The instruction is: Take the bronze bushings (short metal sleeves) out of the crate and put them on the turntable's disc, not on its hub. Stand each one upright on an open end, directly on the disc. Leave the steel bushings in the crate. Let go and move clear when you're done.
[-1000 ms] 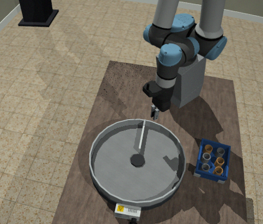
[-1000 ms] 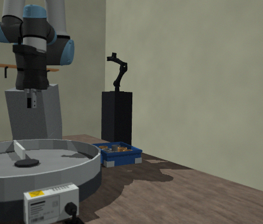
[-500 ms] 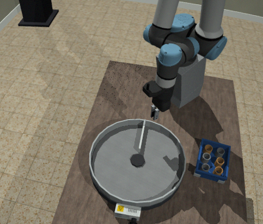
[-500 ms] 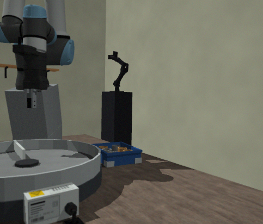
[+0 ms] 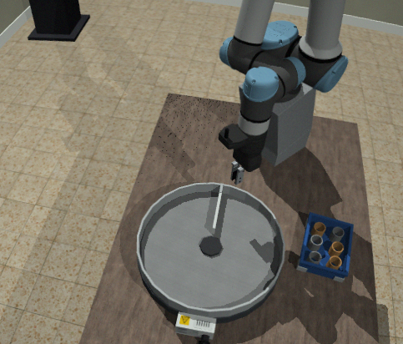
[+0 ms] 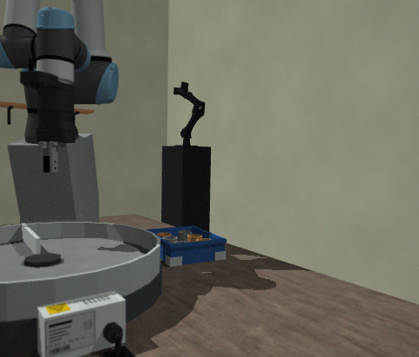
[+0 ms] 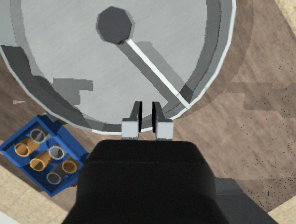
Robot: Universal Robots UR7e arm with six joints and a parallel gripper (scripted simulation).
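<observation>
Gripper (image 5: 237, 174) is what I look at first: it hangs high in the air above the far rim of the turntable (image 5: 148, 267), fingers pointing straight down; the two fingers stand close together with only a thin gap, and I see nothing between them, so it holds nothing.

From my station the arm (image 5: 260, 96) looks folded close to its grey pedestal (image 5: 294, 125); the two pale upper links go up out of the top view, the blue-capped joints bunch together, and the last dark link drops vertically to the wrist.

Under it the wide grey disc (image 5: 181, 267) lies inside a raised rim; a dark hub (image 5: 211, 246) sits at the centre, and a white bar (image 5: 218, 206) runs from near the hub out to the rim.

To the side of the turntable, well apart from the gripper, the blue crate (image 5: 308, 246) stands on the brown table (image 5: 331, 309); three bronze bushings (image 5: 336, 249) and three steel bushings (image 5: 316, 241) stand in it; I see no bushing on the disc.
</observation>
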